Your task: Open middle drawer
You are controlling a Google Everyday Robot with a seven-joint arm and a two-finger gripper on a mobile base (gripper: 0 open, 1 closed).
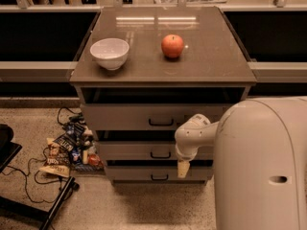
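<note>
My end effector (183, 168) hangs lower centre, right of the handle (160, 155) on the middle drawer (124, 151). Clenched or released, I cannot tell

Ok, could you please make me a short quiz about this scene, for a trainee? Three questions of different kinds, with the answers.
1. True or false: the bowl stands left of the apple on the cabinet.
2. Where is the gripper?
A) over the apple
B) in front of the cabinet, just right of the handle of the middle drawer
C) touching the bowl
3. How many drawers with a black handle does the cabinet show?

Key: 1 true; 2 B; 3 three.
</note>
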